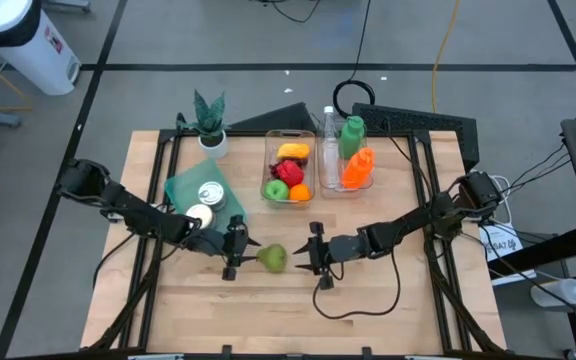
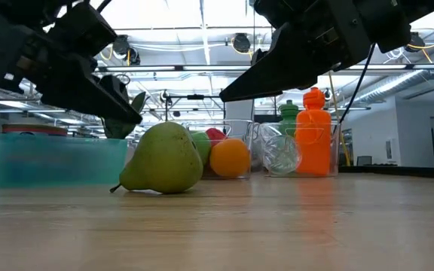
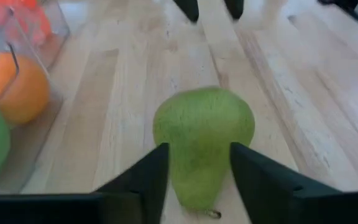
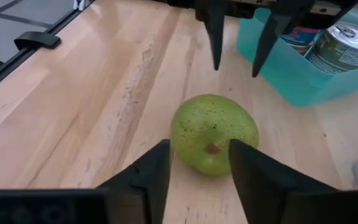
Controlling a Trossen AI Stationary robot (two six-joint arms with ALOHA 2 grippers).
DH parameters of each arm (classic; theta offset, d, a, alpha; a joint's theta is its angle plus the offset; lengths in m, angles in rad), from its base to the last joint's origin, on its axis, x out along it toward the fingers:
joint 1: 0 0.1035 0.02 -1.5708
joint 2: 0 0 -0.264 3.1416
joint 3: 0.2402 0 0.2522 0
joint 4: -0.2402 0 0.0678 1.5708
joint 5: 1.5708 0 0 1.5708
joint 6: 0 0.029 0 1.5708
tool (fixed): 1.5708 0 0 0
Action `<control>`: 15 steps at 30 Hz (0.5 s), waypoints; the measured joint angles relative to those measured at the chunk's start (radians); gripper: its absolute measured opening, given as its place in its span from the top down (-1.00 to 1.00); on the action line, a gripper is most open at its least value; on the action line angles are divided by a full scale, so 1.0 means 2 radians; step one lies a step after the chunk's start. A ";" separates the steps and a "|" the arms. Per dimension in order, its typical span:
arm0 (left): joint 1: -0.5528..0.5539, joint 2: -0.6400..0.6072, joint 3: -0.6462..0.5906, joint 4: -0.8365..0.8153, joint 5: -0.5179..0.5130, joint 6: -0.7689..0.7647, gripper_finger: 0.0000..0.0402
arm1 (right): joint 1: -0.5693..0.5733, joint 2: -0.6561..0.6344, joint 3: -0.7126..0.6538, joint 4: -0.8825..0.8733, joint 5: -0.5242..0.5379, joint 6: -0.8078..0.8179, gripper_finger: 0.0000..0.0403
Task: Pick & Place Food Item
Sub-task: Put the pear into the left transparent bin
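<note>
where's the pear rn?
High view: the pear lies on the table centre-front, between the left claw and right claw, below the fruit bin.

Pear [image 1: 274, 258] on table [image 1: 388, 300], between left hand [image 1: 236, 250] and right hand [image 1: 311, 252]

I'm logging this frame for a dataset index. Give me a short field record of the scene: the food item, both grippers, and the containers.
food item: green pear lying on its side on the wooden table, not held
left gripper: open, beside the pear's stem end
right gripper: open, on the pear's opposite side
fruit bin: clear container holding an orange, green apple and other fruit
bottle bin: clear container with bottles
teal tray: holds cans
</note>
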 joint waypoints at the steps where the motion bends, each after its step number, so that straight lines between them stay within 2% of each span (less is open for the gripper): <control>1: 0.000 0.004 0.000 0.000 0.000 -0.002 0.03 | 0.000 0.000 0.000 0.000 0.000 0.000 0.21; 8: 0.001 0.041 0.000 0.057 -0.004 0.024 -0.65 | 0.000 0.000 0.000 0.000 0.000 -0.002 0.11; 11: 0.003 0.060 0.011 0.056 -0.007 0.026 -0.84 | 0.000 0.000 0.000 0.000 0.000 -0.002 0.11; 15: 0.004 0.078 0.039 -0.012 -0.004 0.007 -0.98 | 0.000 0.000 0.000 0.000 0.000 -0.002 0.12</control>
